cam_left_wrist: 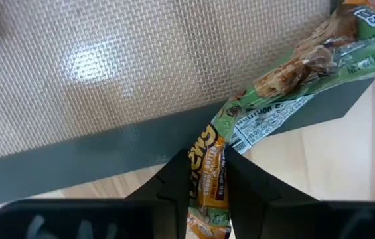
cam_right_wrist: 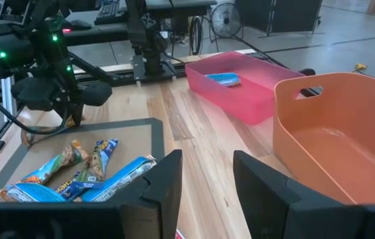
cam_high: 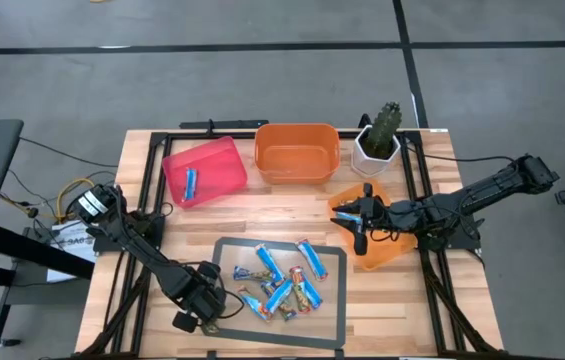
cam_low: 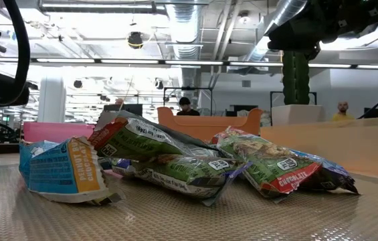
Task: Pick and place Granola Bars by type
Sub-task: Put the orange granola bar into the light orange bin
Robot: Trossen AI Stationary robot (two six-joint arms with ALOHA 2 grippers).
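Note:
Several wrapped granola bars (cam_high: 282, 285), mostly blue, some green and brown, lie in a heap on a grey mesh mat (cam_high: 230, 250); the low view shows the bars (cam_low: 175, 157) close up. One blue bar (cam_high: 190, 181) lies in the pink bin (cam_high: 212, 165). My left gripper (cam_high: 200, 305) is at the mat's near left corner, shut on a green and brown bar (cam_left_wrist: 287, 73). My right gripper (cam_right_wrist: 207, 159) is open and holds nothing; in the high view this right gripper (cam_high: 360, 228) hovers over a tilted orange bin (cam_high: 387, 250). My left gripper pinches the green and brown bar by one end (cam_left_wrist: 207, 162) between its two fingers. The bar runs on from the fingers along their line, across the mat's grey border (cam_left_wrist: 107, 149). Its far end (cam_left_wrist: 320, 53) reaches past the mat's corner.
An orange bin (cam_high: 297, 152) stands at the far edge beside the pink bin. A cactus in a white pot (cam_high: 379, 140) stands right of it. Black frame rails (cam_high: 417, 180) run along the table's sides. Bare wood (cam_high: 292, 205) lies between the bins and the mat.

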